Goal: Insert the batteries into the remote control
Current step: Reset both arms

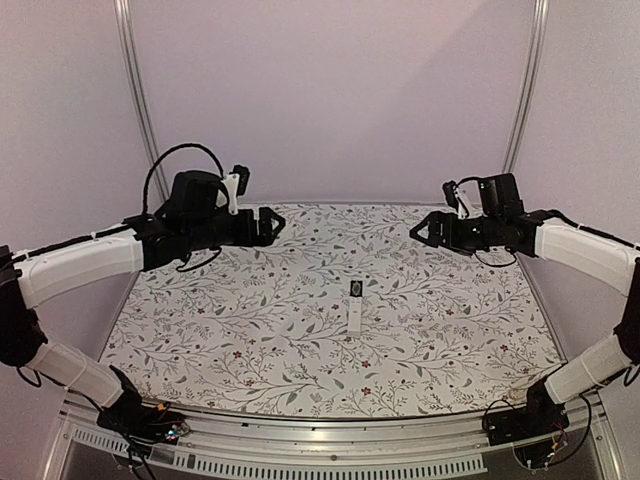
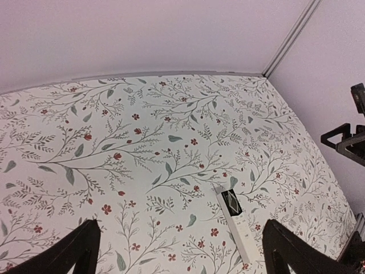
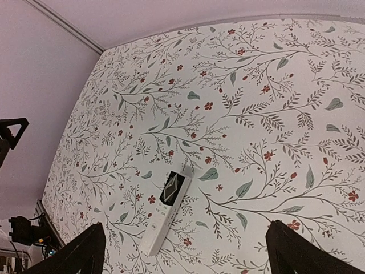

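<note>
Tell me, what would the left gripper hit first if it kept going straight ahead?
The left gripper, open, would probably meet the floral tablecloth first, beside the remote control; the right gripper sits off its line. Depth is unclear.

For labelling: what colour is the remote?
The remote is white, with a dark patch near one end; best in right wrist view.

White remote control (image 1: 355,310) (dark-patched) lies flat on table (image 1: 200,330).

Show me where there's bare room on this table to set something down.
The table is bare left and right of the remote control, behind it to the back wall, and in front to the near rail. Only the centre is taken. The left gripper and right gripper hang over the far corners.
</note>
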Robot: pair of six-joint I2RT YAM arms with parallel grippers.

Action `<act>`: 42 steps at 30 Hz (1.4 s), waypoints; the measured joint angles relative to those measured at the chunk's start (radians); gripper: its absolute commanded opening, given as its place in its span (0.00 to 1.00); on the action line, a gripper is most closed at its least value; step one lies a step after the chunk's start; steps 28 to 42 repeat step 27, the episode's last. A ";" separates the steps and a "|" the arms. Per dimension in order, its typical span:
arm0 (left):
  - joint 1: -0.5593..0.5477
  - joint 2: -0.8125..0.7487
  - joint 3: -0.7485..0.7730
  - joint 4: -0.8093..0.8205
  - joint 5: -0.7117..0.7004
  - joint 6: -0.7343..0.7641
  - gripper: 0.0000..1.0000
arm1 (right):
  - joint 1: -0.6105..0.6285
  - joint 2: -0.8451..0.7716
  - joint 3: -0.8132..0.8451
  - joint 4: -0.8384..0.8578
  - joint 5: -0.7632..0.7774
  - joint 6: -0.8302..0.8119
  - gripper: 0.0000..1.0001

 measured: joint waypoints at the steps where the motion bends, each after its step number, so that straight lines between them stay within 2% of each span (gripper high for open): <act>1: 0.010 -0.021 -0.003 -0.017 -0.006 0.000 0.99 | -0.008 -0.027 -0.020 0.002 0.009 -0.006 0.99; 9: 0.067 -0.150 -0.158 -0.079 -0.050 -0.042 0.99 | -0.023 -0.221 -0.260 0.068 0.102 -0.019 0.99; 17: 0.067 -0.061 -0.259 -0.105 -0.070 -0.099 1.00 | -0.023 -0.287 -0.435 0.121 0.144 -0.004 0.99; 26: 0.067 -0.023 -0.266 -0.076 -0.066 -0.103 0.99 | -0.023 -0.254 -0.448 0.182 0.147 -0.001 0.99; 42: 0.067 -0.020 -0.266 -0.072 -0.066 -0.102 1.00 | -0.023 -0.246 -0.448 0.184 0.147 -0.001 0.99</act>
